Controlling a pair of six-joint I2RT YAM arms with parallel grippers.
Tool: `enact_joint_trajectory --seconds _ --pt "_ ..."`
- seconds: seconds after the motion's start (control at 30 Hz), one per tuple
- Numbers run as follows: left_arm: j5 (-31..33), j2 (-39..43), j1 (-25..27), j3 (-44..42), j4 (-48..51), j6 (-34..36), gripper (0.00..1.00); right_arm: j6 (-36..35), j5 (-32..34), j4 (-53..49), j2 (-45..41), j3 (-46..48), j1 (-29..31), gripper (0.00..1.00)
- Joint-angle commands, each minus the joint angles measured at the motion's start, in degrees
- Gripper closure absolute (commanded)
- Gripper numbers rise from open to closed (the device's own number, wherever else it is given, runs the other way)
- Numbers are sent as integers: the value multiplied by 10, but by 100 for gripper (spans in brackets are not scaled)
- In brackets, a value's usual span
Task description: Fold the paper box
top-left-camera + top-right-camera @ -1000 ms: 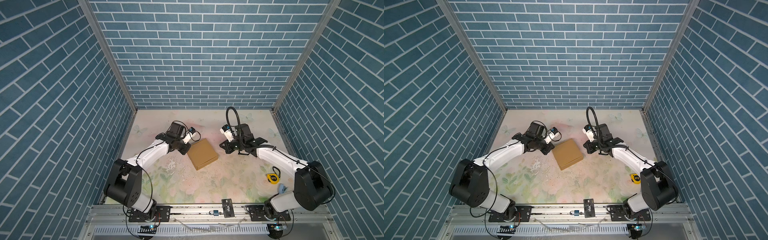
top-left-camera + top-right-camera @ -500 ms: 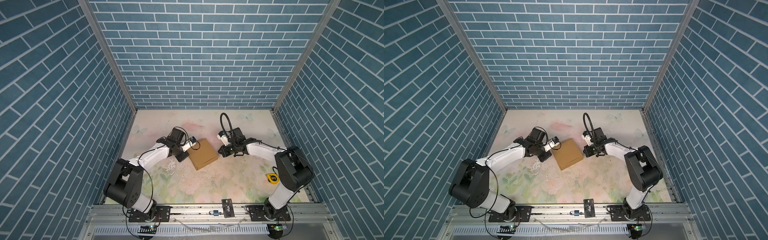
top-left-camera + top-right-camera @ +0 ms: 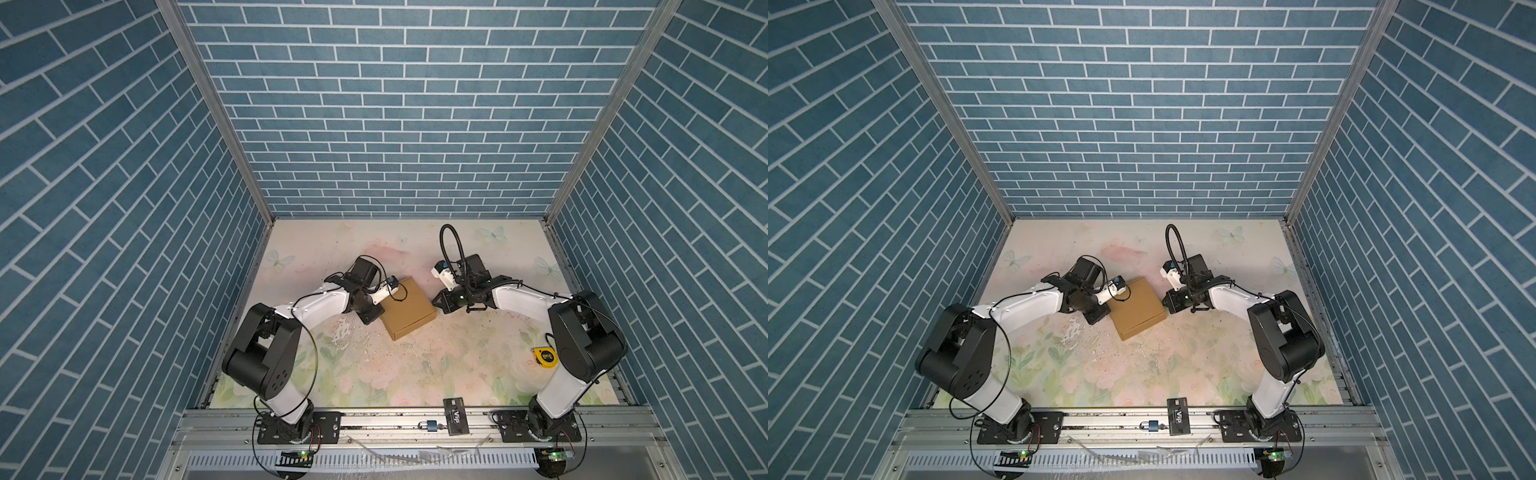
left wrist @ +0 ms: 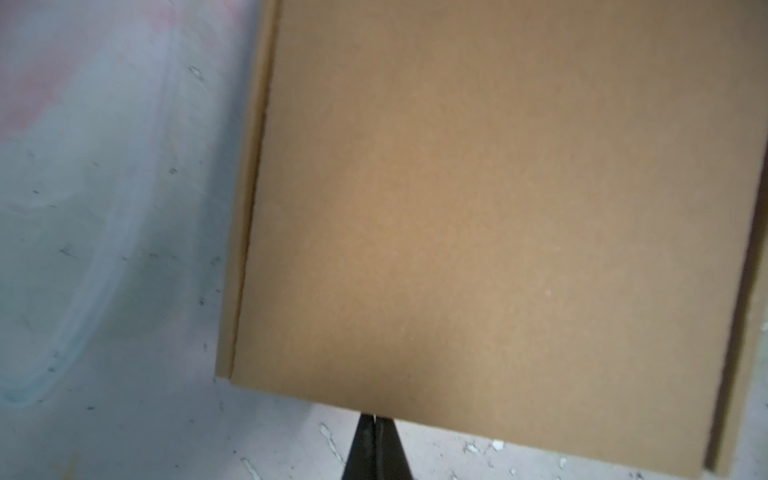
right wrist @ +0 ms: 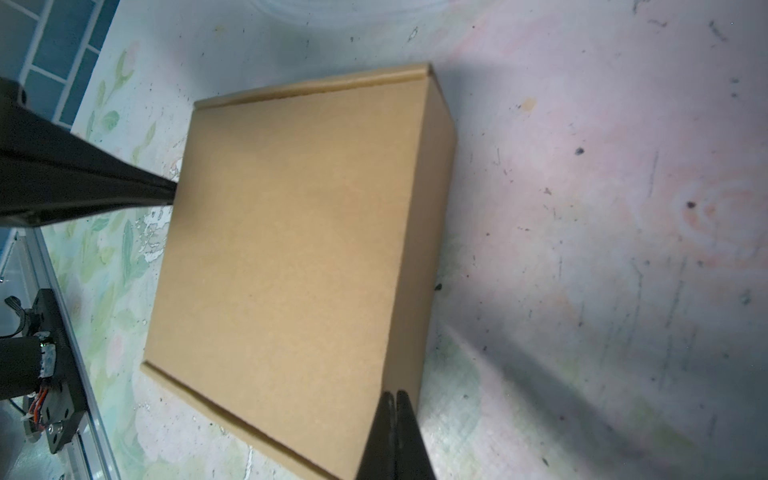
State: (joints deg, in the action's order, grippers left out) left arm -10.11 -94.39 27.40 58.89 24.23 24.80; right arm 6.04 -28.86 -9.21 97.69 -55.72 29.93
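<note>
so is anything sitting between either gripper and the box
Nothing visible does. The shut left gripper and shut right gripper each have their tips right at opposite sides of the box. The tape measure lies well off to one side, out of the way.

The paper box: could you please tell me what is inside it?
The paper box is folded shut, so its inside is hidden. Its top is bare.
</note>
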Motion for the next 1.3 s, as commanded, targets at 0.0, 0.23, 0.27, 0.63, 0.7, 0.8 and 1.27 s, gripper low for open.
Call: enact_joint_trajectory --seconds 0.0,0.23,0.27,0.63,0.7,0.8,1.27 --pt "14 -28 5 35 -2 -25 99 -21 -8 -32 -24 8 -2 96" --pt "23 -61 11 71 15 -35 98 -16 -2 -22 -41 29 -4 96" --pt "21 -62 12 76 23 -39 98 -15 6 -29 -39 28 -5 96" --pt "-4 -2 12 24 31 -34 98 16 37 -3 -36 29 -15 96" --pt "-23 14 12 1 25 -27 98 21 36 8 -24 23 -15 96" --pt "-43 25 13 -18 20 -25 99 33 21 12 -5 7 -15 96" --pt "-60 31 19 -31 3 -30 98 58 6 61 13 9 -3 97"
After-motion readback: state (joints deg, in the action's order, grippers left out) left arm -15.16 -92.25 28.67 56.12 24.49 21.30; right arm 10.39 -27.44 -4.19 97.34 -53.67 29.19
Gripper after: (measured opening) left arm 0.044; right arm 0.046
